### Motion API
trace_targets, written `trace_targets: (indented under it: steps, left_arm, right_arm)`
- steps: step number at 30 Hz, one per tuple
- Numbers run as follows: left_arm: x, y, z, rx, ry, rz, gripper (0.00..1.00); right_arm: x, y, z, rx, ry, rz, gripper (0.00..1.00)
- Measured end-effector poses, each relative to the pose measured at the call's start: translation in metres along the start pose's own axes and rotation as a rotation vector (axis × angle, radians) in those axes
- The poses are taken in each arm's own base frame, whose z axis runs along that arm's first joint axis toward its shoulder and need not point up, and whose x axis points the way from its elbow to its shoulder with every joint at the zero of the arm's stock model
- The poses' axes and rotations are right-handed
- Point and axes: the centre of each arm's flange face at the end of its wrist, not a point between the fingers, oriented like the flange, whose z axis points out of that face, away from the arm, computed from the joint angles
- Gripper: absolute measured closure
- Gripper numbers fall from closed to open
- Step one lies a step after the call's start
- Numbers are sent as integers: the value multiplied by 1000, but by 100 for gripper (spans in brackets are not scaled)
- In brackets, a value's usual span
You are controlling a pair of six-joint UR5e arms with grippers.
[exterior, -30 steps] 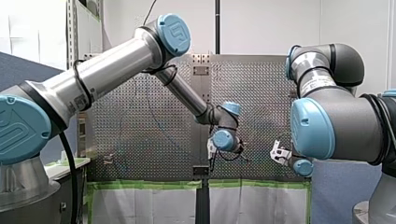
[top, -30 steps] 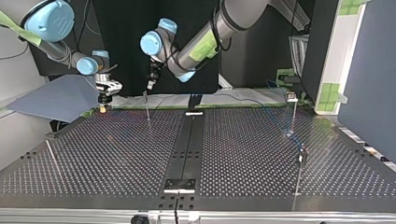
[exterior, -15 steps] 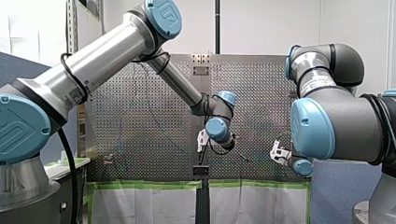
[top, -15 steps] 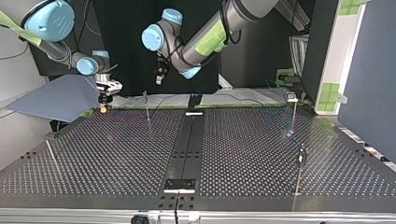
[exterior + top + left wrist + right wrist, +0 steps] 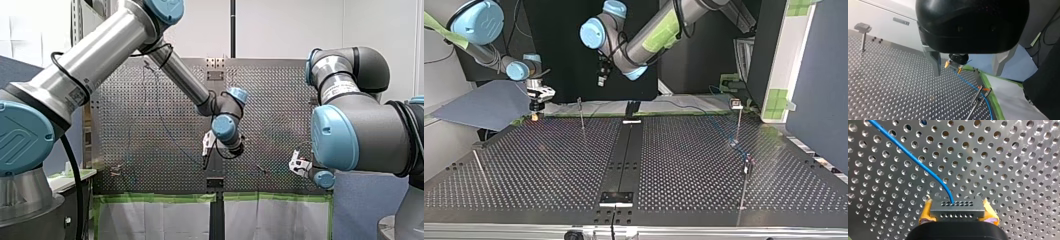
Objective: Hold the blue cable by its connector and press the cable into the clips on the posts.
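My right gripper (image 5: 957,220) is shut on the grey connector (image 5: 957,209), which sits between its yellow pads. From the connector the blue cable (image 5: 910,155) runs over the perforated table. In the top view this gripper (image 5: 535,107) hangs low at the table's far left corner. My left gripper (image 5: 969,67) is open, metal fingers (image 5: 935,62) wide apart and empty, high above the table (image 5: 602,77). In the left wrist view the cable (image 5: 970,85) leads from the right gripper to a post with an orange clip (image 5: 983,91).
Thin posts stand on the table: one near the far middle (image 5: 581,112), two at the top view's right (image 5: 738,117) (image 5: 746,175), one at its left (image 5: 479,167). Green tape (image 5: 988,85) marks the table's edge. A black rail (image 5: 624,155) runs down the middle.
My left arm has risen and swung toward the top view's right, away from the far-middle post, its gripper still open. The right arm and connector have not moved.
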Motion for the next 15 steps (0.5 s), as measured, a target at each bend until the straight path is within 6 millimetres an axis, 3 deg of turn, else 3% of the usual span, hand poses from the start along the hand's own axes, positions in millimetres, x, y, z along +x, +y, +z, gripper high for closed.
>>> trace_targets:
  steps: [15]
  left_arm:
    - [-13, 28, -49, -33, 39, -28, 0]
  right_arm:
    - [-1, -3, 0, 5, -4, 0, 100]
